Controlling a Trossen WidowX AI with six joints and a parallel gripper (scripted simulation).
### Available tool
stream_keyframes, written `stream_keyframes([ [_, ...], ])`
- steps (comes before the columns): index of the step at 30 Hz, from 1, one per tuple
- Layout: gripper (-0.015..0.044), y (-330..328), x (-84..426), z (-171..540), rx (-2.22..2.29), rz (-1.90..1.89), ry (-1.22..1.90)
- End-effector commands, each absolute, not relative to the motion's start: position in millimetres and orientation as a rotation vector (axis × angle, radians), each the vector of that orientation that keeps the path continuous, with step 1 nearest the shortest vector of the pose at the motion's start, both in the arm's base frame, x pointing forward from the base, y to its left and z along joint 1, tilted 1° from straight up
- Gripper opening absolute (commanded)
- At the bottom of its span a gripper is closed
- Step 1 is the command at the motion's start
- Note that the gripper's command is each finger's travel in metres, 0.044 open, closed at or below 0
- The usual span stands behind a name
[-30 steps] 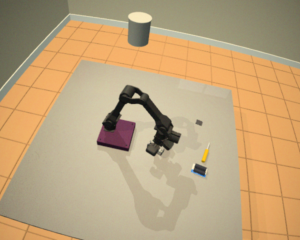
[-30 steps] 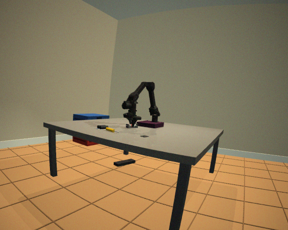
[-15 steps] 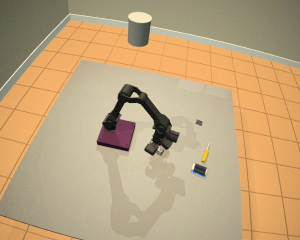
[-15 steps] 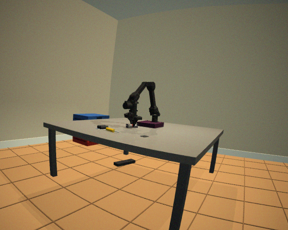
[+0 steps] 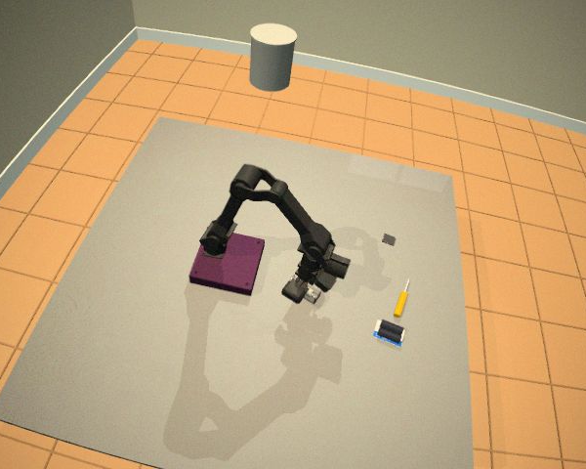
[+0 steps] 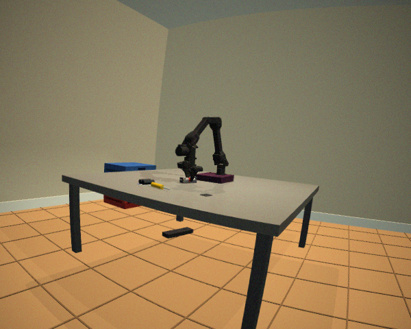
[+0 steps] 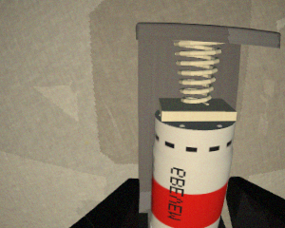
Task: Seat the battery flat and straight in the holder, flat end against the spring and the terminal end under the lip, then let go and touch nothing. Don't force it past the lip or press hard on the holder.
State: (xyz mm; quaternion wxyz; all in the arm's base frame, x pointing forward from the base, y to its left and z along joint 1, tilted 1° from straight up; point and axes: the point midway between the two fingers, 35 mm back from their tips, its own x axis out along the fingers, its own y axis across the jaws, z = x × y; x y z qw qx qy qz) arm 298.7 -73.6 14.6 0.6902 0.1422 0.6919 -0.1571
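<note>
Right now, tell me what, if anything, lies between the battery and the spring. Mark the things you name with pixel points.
Only a small flat plate (image 7: 199, 116) at the free end of the spring (image 7: 198, 73), right by the battery's (image 6: 188, 179) (image 7: 190, 204) end; nothing else visible.

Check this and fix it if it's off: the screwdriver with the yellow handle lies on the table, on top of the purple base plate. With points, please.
The top view puts the screwdriver (image 5: 400, 304) (image 6: 157, 185) beside the blue-edged battery pack (image 5: 390, 331), not on the base plate (image 5: 250, 252) (image 6: 227, 178); it does lie on the table.

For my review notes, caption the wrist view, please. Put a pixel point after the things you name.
A white battery (image 7: 192, 166) with a red band lies between the fingers of the pincer (image 7: 184, 188), one end toward the spring (image 7: 197, 71).
</note>
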Motion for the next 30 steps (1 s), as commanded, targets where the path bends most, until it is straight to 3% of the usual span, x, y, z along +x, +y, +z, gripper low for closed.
stream_keyframes([
  [1, 0.0190, -74, 299, 19, 0.320, -0.353, 1.546],
  [11, 0.0190, -73, 298, 29, 0.318, -0.351, 1.547],
  [21, 0.0440, -72, 294, 103, 0.318, -0.351, 1.546],
  [30, 0.0440, -72, 294, 104, 0.318, -0.351, 1.546],
])
